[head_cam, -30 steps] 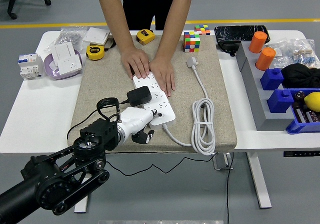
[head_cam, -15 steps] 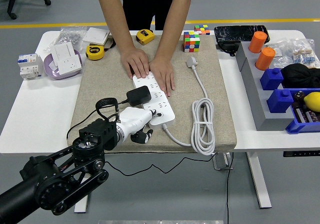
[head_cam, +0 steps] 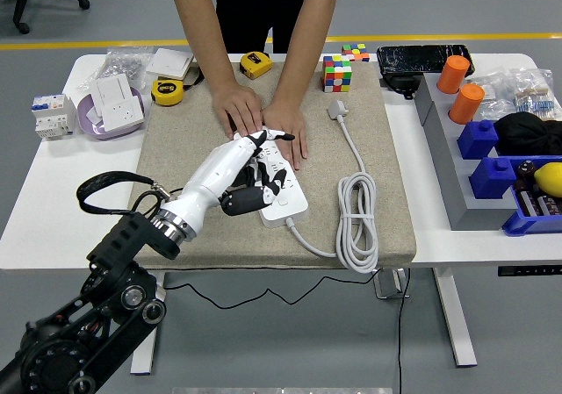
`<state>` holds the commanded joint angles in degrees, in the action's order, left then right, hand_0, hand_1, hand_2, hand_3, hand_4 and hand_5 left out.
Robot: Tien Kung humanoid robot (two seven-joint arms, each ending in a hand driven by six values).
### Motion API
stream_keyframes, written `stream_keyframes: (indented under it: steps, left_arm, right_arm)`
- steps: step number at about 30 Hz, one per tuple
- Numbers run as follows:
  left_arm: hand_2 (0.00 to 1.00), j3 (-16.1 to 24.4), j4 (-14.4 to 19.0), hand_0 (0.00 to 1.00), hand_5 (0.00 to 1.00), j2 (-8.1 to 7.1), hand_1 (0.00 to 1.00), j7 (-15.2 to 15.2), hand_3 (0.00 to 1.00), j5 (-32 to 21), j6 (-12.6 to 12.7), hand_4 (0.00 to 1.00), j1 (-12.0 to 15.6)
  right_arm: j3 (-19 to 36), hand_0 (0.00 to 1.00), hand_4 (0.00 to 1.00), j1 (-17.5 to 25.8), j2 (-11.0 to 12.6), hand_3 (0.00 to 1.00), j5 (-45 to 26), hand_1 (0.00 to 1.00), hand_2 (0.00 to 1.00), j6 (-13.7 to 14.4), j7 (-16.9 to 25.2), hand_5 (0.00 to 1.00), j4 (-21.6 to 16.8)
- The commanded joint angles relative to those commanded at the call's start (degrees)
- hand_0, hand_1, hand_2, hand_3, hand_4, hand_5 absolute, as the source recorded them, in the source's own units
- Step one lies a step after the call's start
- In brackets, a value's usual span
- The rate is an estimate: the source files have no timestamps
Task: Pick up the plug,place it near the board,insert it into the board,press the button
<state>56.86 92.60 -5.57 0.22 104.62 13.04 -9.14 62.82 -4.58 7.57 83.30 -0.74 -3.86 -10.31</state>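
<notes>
Grey floor [head_cam: 105, 17], yellow line [head_cam: 88, 44], white table [head_cam: 61, 210].

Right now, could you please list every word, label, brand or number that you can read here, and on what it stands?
None can be read.
Yellow tape measures and: dark face labels, too small.
Circuit breaker: markings blurred.
White power strip under the left hand and the person's hands: no legible print.

Your white table [head_cam: 53, 227] carries a tan mat [head_cam: 386, 210] at centre, tape measures [head_cam: 167, 91] far left, blue bins [head_cam: 492, 175] right.
</notes>
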Motion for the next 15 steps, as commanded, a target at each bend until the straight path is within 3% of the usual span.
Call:
stream_keyframes:
  steps: [4, 6, 11, 12, 14, 15]
  left_arm:
    - [0.998, 2.2, 1.6, 0.998, 0.466, 1.36, 0.998, -7.6, 0.998, -9.7, -0.2, 0.998, 4.6]
    - [0.998, 2.8, 1.7, 0.998, 0.478, 1.15, 0.998, -8.9, 0.998, -14.2, -0.7, 0.998, 5.6]
    - [0.998, 3.3, 0.9, 0.998, 0.478, -0.64, 0.998, -7.2, 0.998, -26.5, -0.8, 0.998, 5.4]
    - [0.995, 3.5, 0.8, 0.845, 0.479, -0.84, 0.949, -5.9, 0.998, -29.1, -1.1, 0.998, 5.2]
    - [0.995, 3.8, 0.6, 0.845, 0.479, -1.05, 0.949, -3.8, 0.998, -33.5, -2.0, 0.998, 4.8]
    - [0.995, 4.1, 0.4, 0.845, 0.479, -1.26, 0.949, -2.2, 0.998, -32.3, -2.7, 0.998, 4.2]
  right_arm:
    - [0.5, 0.809, 0.884, 0.3, 0.0, 0.605, 0.5, 0.72, 0.693, 0.0, -0.1, 0.571, 0.0]
    - [0.9, 0.81, 0.884, 0.5, 0.0, 0.605, 0.9, 0.72, 0.693, -0.1, -0.3, 0.57, 0.0]
    - [0.9, 0.81, 0.884, 0.4, 0.0, 0.605, 0.8, 0.72, 0.693, 0.0, -0.2, 0.57, 0.0]
    - [0.8, 0.81, 0.884, 0.2, 0.0, 0.606, 0.7, 0.72, 0.693, 0.0, -0.1, 0.57, 0.0]
    - [0.6, 0.81, 0.884, 0.1, 0.0, 0.606, 0.4, 0.72, 0.693, 0.0, -0.1, 0.57, 0.0]
    - [0.5, 0.81, 0.884, 0.0, 0.0, 0.606, 0.3, 0.72, 0.693, 0.0, 0.0, 0.57, 0.0]
